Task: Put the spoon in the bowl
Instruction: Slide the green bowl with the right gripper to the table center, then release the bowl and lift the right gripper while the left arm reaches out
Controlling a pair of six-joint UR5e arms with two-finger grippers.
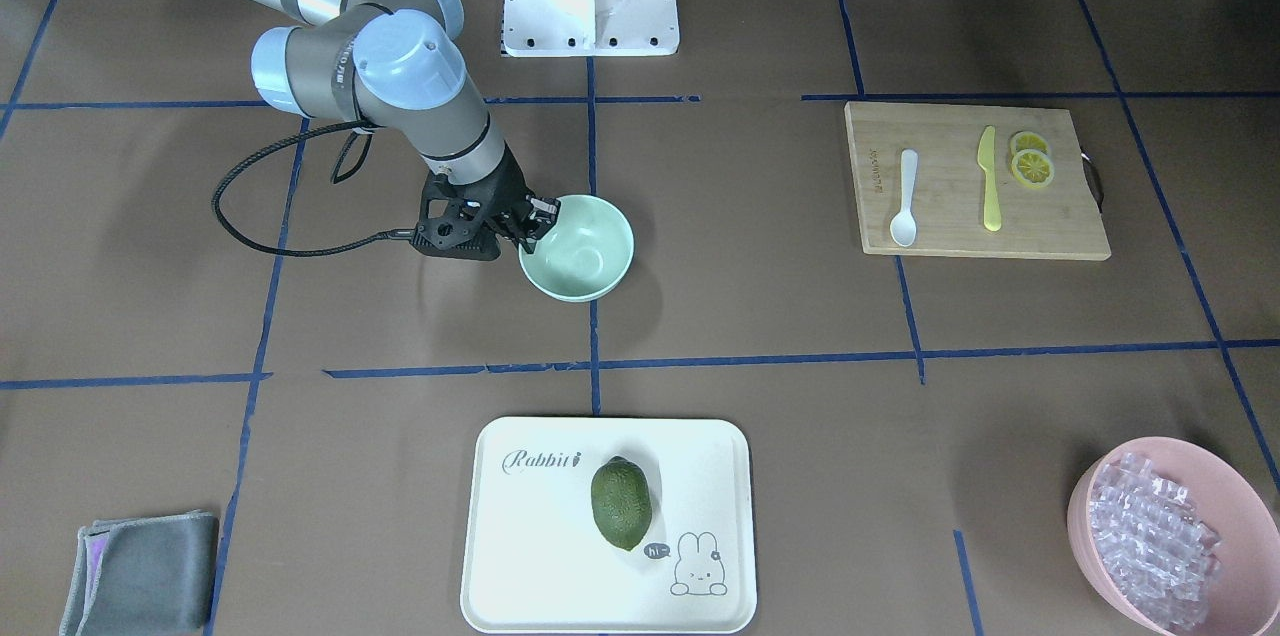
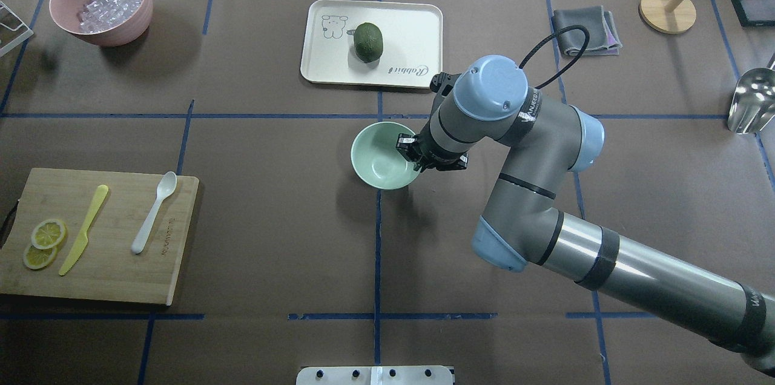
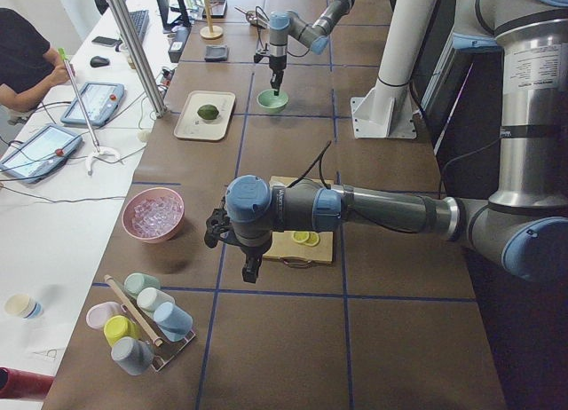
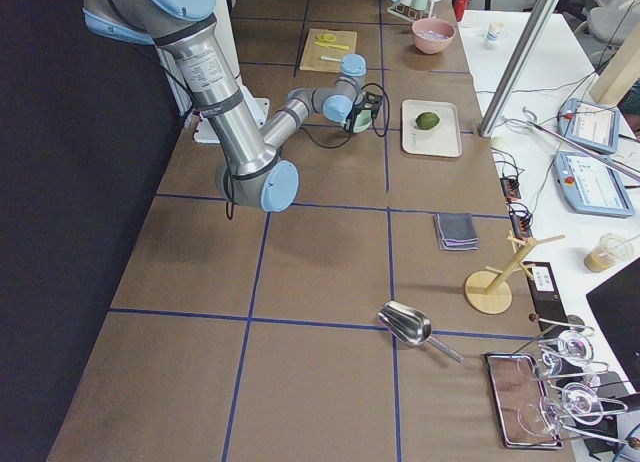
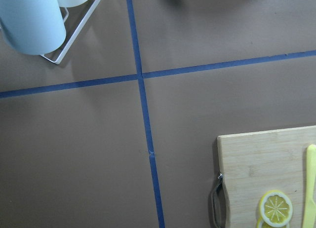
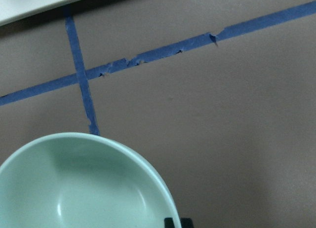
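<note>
**Tally of the table**

Two bowls: one mint-green bowl (image 2: 378, 162) and one pink bowl (image 2: 103, 35), the pink one heaped with clear cubes (image 2: 112, 0) too many to number. One spoon (image 2: 154, 211), one yellow-green knife (image 2: 85, 229) and two lemon slices (image 2: 48, 232) on one cutting board (image 2: 109, 276). One tray (image 2: 405, 28) with one green fruit (image 2: 368, 42). One grey cloth (image 2: 584, 23), one metal scoop (image 2: 751, 106), one wooden stand (image 2: 667, 9). Six pastel cups (image 3: 173, 319). Two robot arms: one right arm (image 2: 527, 191), one left arm (image 3: 382, 210).
</note>
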